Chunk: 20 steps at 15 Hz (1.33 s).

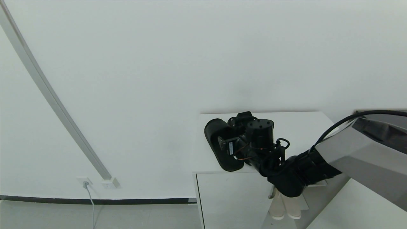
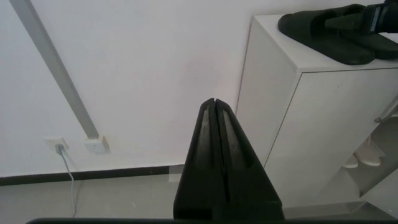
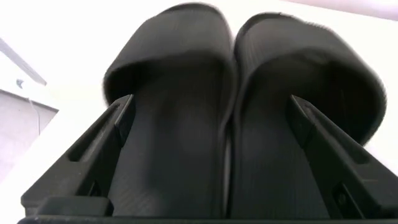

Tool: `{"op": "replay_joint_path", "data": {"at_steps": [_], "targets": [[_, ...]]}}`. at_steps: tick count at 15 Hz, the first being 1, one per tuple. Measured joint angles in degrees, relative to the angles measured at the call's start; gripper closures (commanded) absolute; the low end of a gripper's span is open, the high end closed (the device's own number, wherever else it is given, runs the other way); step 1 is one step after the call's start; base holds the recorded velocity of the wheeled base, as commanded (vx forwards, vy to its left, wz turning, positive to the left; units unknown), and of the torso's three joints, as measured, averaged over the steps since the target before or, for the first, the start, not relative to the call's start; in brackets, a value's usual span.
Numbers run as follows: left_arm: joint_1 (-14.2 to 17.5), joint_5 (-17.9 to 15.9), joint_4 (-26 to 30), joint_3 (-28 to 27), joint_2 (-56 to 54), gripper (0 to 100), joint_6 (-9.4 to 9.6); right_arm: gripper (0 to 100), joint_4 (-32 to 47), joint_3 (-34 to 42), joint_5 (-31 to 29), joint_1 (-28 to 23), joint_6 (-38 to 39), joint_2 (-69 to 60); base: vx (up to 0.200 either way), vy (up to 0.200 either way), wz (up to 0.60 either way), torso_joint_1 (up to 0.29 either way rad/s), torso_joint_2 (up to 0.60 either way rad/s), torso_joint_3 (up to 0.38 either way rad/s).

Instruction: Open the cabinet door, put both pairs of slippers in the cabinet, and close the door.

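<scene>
- Right hand (image 3: 210, 109) reaches over the cabinet (image 1: 302, 127) top, its fingers open around the outer sides of the black slippers (image 1: 219, 149).
- The pair lies side by side near the cabinet's left edge, toes away from the wrist and long axis in line with the fingers.
- Left hand (image 2: 214, 102) hangs left of the cabinet, fingers pressed together, holding nothing.
- White slippers (image 1: 284, 208) sit inside the cabinet.

Bare room: white wall (image 1: 190, 47), cabinet (image 1: 232, 197)

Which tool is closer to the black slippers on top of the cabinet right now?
Right. The right tool is around the black slippers on top of the cabinet; the left tool hangs shut out beside the cabinet, apart from them.
</scene>
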Motion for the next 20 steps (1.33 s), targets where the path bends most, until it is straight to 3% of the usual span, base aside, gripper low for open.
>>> {"op": "replay_joint_path", "data": {"at_steps": [9,14,15,20], "targets": [[0.0,0.0,0.0,0.0,0.0,100,0.0,0,6.4,-11.3,0.8,-2.7,0.0,5.5,0.0,0.0,0.0,0.0,0.0,0.0],[0.0,0.0,0.0,0.0,0.0,100,-0.07,0,7.4,-14.0,1.3,-3.0,0.0,7.0,0.0,0.0,0.0,0.0,0.0,0.0],[0.0,0.0,0.0,0.0,0.0,100,-0.09,100,7.5,-14.4,1.3,-3.0,0.0,7.3,0.0,0.0,0.0,0.0,0.0,0.0],[0.0,0.0,0.0,0.0,0.0,100,-0.09,100,7.8,-15.6,1.3,-2.8,-0.1,8.1,0.0,0.0,0.0,0.0,0.0,0.0]]}}
